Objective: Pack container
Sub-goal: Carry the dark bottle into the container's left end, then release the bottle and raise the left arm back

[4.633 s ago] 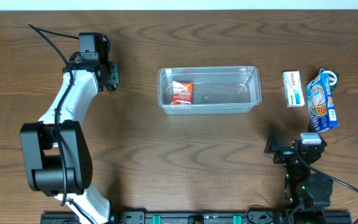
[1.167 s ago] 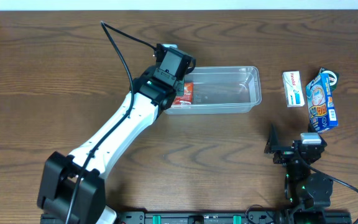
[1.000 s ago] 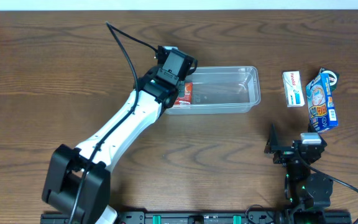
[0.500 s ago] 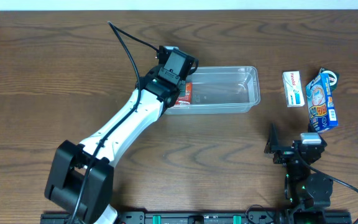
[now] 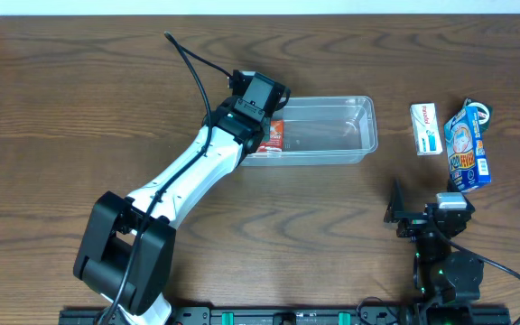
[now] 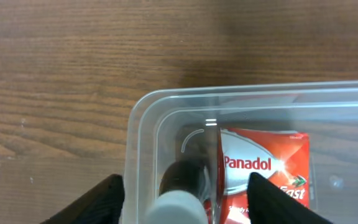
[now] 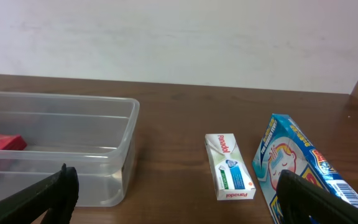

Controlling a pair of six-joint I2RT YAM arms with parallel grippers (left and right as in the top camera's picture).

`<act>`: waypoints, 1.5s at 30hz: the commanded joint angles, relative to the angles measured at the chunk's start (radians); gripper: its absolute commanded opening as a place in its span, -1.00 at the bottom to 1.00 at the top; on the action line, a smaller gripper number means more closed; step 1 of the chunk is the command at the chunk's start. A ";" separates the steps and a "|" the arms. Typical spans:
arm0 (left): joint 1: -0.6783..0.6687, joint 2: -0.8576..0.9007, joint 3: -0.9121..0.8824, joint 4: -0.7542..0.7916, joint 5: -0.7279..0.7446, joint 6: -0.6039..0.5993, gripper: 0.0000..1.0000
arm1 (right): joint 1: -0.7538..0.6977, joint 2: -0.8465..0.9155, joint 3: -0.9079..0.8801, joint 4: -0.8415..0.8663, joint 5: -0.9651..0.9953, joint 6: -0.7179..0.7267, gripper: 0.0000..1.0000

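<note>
Container (image 5: 369,135) mid-way along the table (image 5: 61,90), left gripper (image 6: 185,182) over its left end.
Only the left wrist view reveals a dark bottle (image 6: 182,174) beside the Panadol packet (image 6: 266,174) inside, untouched between parted jaws; right gripper (image 7: 179,193) gapes empty, well apart.
</note>
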 commanded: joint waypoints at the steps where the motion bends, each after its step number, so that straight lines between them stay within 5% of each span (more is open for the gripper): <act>1: 0.001 -0.001 0.006 0.006 -0.019 0.001 0.33 | -0.007 -0.005 -0.002 -0.003 0.007 -0.007 0.98; 13: 0.001 -0.188 0.006 0.008 -0.019 0.001 0.29 | -0.007 -0.005 -0.002 -0.003 0.007 -0.007 0.98; 16: -0.001 -0.229 0.006 0.010 -0.006 0.001 -0.04 | -0.007 -0.005 -0.002 -0.003 0.007 -0.007 0.98; 18: -0.003 -0.243 0.006 0.011 0.038 0.001 -0.49 | -0.007 -0.005 -0.002 -0.003 0.007 -0.007 0.99; 21: -0.008 -0.240 0.006 0.014 0.119 0.001 -0.88 | -0.007 -0.005 -0.002 -0.003 0.007 -0.007 0.99; 27: -0.016 -0.239 0.008 0.007 0.154 0.028 -0.87 | -0.007 -0.005 -0.002 -0.003 0.007 -0.007 0.98; 32: 0.057 -0.297 0.019 -0.012 0.032 0.028 -0.66 | -0.007 -0.005 -0.002 -0.003 0.007 -0.007 0.98; 34: 0.114 -0.331 0.019 -0.024 0.033 0.028 -0.34 | -0.007 -0.005 -0.002 -0.003 0.007 -0.007 0.98; 38: 0.230 -0.380 0.019 -0.066 0.033 0.049 0.97 | -0.007 -0.005 -0.002 -0.003 0.007 -0.007 0.99; 45: 0.426 -0.397 0.019 -0.103 0.033 0.053 0.96 | -0.007 -0.005 -0.002 -0.003 0.007 -0.007 0.98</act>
